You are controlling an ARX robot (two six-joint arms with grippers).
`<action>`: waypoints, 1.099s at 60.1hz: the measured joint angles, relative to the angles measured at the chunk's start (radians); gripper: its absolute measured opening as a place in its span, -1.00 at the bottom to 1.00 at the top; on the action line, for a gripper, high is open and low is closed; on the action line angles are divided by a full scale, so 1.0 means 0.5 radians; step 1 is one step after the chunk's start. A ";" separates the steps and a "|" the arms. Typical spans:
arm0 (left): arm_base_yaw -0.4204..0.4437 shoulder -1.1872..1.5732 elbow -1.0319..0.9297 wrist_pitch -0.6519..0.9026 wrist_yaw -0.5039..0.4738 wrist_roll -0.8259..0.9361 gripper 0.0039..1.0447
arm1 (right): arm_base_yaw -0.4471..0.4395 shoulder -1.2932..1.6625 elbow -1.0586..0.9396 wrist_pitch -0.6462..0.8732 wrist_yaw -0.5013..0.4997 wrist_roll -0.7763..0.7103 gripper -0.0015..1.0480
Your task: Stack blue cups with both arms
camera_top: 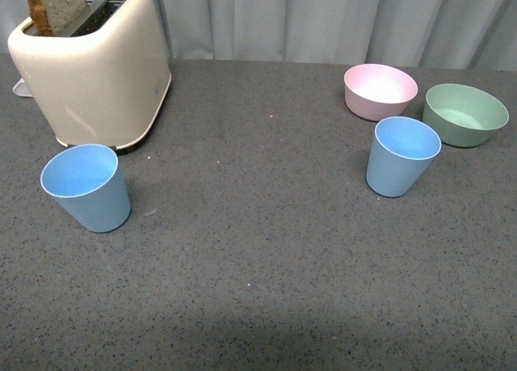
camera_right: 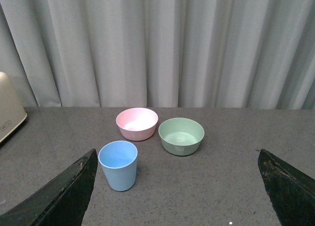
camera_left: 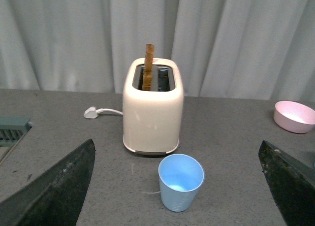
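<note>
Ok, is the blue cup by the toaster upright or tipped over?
Upright: the blue cup stands on its narrow base in front of the toaster, mouth up, in front and left wrist views.

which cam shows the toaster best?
Left wrist view: the toaster sits whole and centred, with both slots, the toast and the plug visible. Front view crops its top at the frame edge. Right wrist view catches only a sliver at the frame's edge.
</note>
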 joint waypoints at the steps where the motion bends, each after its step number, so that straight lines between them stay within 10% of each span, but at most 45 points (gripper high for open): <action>1: -0.036 0.030 0.018 -0.067 -0.112 -0.037 0.88 | 0.000 0.000 0.000 0.000 0.000 0.000 0.81; 6: -0.208 0.361 0.166 -0.406 -0.694 -0.276 0.88 | 0.000 -0.001 0.000 0.000 0.001 0.000 0.81; 10: -0.169 0.607 0.204 -0.355 -0.747 -0.412 0.88 | 0.000 -0.001 0.000 -0.001 -0.003 -0.001 0.81; 29: -0.002 2.034 0.659 0.291 -0.314 -0.546 0.88 | 0.000 -0.001 0.000 -0.001 -0.001 0.000 0.81; 66: -0.071 3.485 1.616 -0.167 -0.098 -0.735 0.88 | 0.000 -0.001 0.000 -0.001 -0.001 -0.001 0.81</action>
